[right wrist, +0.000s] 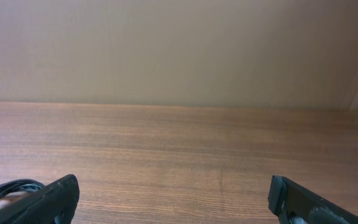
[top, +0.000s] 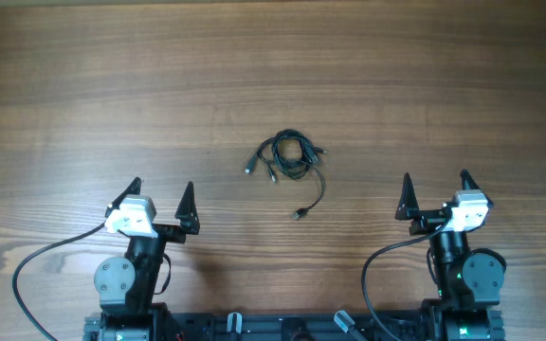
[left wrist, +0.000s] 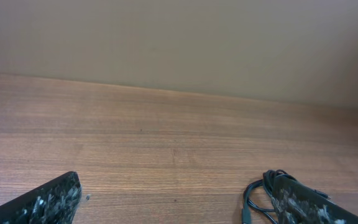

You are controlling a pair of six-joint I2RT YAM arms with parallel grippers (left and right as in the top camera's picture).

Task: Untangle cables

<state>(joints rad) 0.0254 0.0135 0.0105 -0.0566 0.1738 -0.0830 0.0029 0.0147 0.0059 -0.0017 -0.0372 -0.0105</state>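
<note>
On the desk (top: 64, 85), midway btw the wide-open left pincer (top: 162, 184) & equally wide right pincer (top: 435, 176), the cables (top: 287, 157) lie knotted, so pin the clump w/ one, tug the loose plug end (top: 299, 214) w/ other.

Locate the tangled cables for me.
In the overhead view, the cables lie centred on the table, ahead of and between the left gripper and right gripper.
</note>
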